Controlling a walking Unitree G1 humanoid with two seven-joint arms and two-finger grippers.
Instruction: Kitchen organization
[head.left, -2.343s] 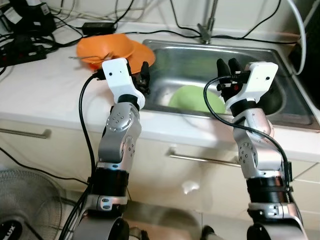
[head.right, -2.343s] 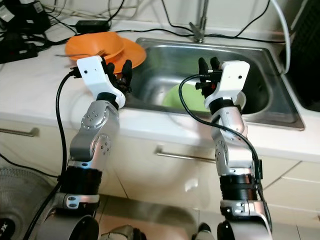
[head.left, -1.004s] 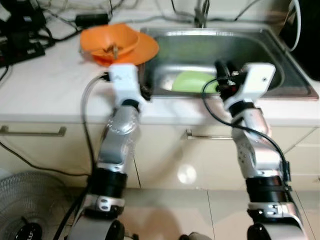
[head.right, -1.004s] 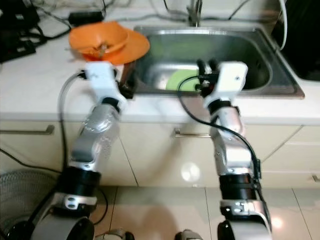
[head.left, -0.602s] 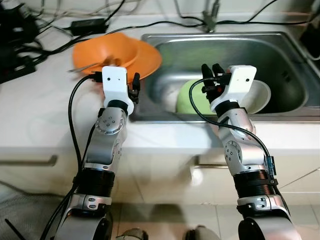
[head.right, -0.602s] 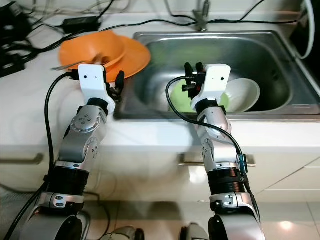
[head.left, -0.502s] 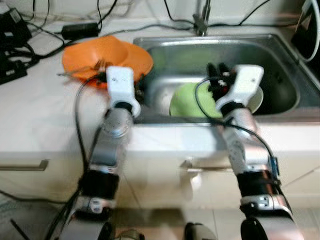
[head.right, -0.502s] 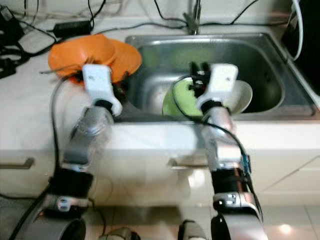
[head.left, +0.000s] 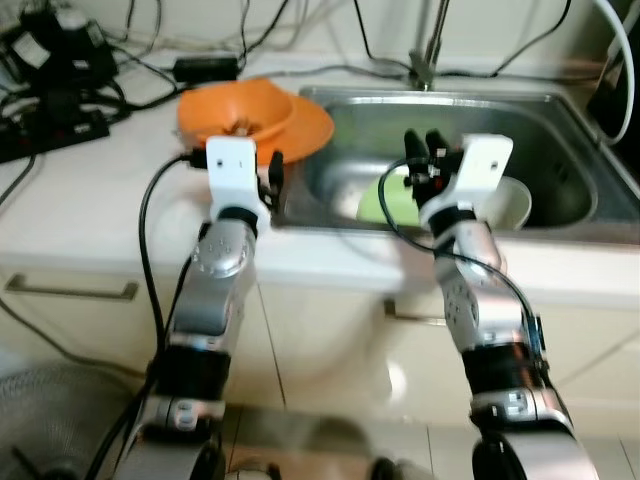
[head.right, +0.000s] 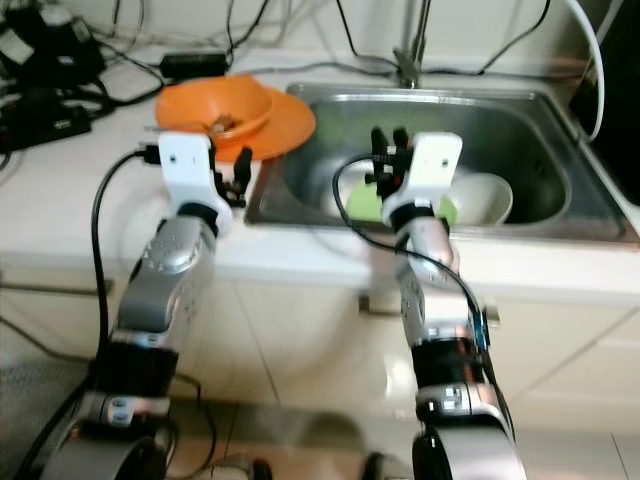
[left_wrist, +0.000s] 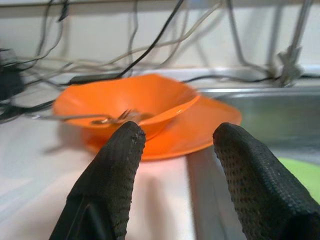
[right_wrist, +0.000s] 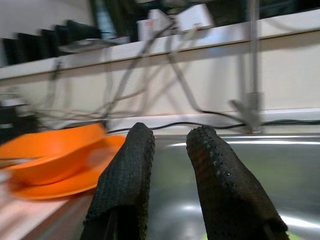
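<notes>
I am looking at a home kitchen: a stainless steel sink (head.left: 560, 125) is set into a pale countertop (head.left: 90, 190), with a tap (head.left: 428, 50) rising at its back edge and cream cabinet fronts with metal bar handles (head.left: 70, 289) below. An orange bowl (head.left: 238, 112) holding a fork (left_wrist: 100, 119) sits on an orange plate (head.left: 305, 128) at the sink's left rim, and a green plate (head.left: 385, 200) and a white bowl (head.left: 510, 200) lie in the basin. Black cables and a power adapter (head.left: 205, 67) trail along the back of the countertop against the wall, and the floor (head.left: 330, 440) is glossy tile.
</notes>
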